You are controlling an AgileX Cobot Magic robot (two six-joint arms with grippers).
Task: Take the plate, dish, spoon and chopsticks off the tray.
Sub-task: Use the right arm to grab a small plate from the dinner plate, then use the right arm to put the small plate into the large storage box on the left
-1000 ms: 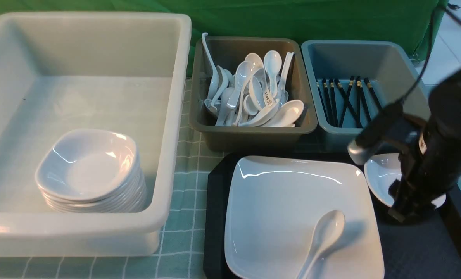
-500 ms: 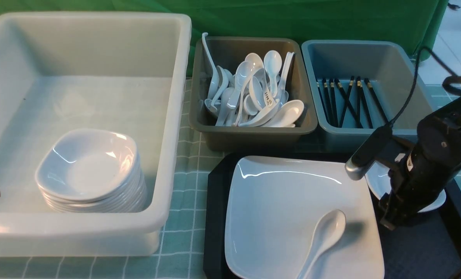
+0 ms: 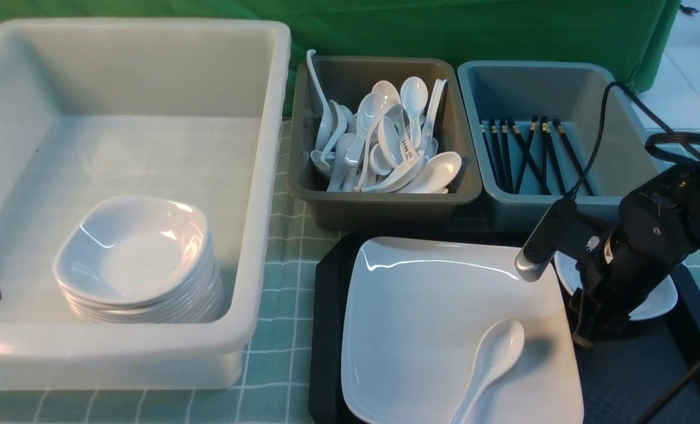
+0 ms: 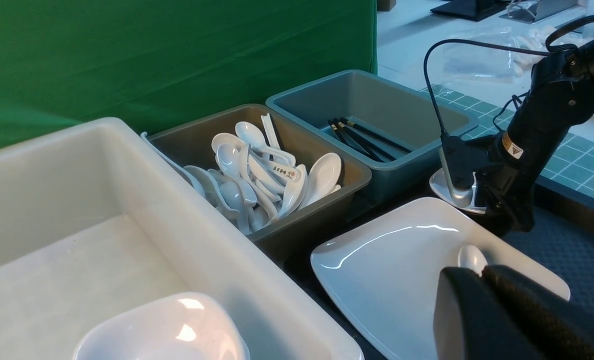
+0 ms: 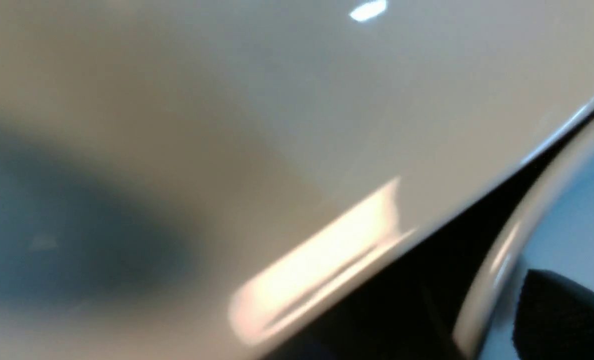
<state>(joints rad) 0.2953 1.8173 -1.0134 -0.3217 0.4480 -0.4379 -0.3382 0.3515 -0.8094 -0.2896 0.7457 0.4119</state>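
Checked green cloth [image 3: 279,259] under black tray [image 3: 326,306]: small dish [image 3: 659,300] at tray's 2 o'clock, right gripper [image 3: 588,330] at its 8 o'clock rim, grip unclear; left gripper [image 4: 481,274] clenched empty; dish looks glossy, slippery, stiff, light, chippable, so pinch across the rim.

Black right arm [image 3: 656,235], looping black cable [image 3: 598,126], silver-tipped wrist camera [image 3: 545,240]

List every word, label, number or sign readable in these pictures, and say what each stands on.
No text here can be read outright.
A printed line of small characters, dark with a red mark, on one spoon in the brown tub: too small to read.
A yellow sticker on the right arm: too small to read.
Nothing else shows any writing.
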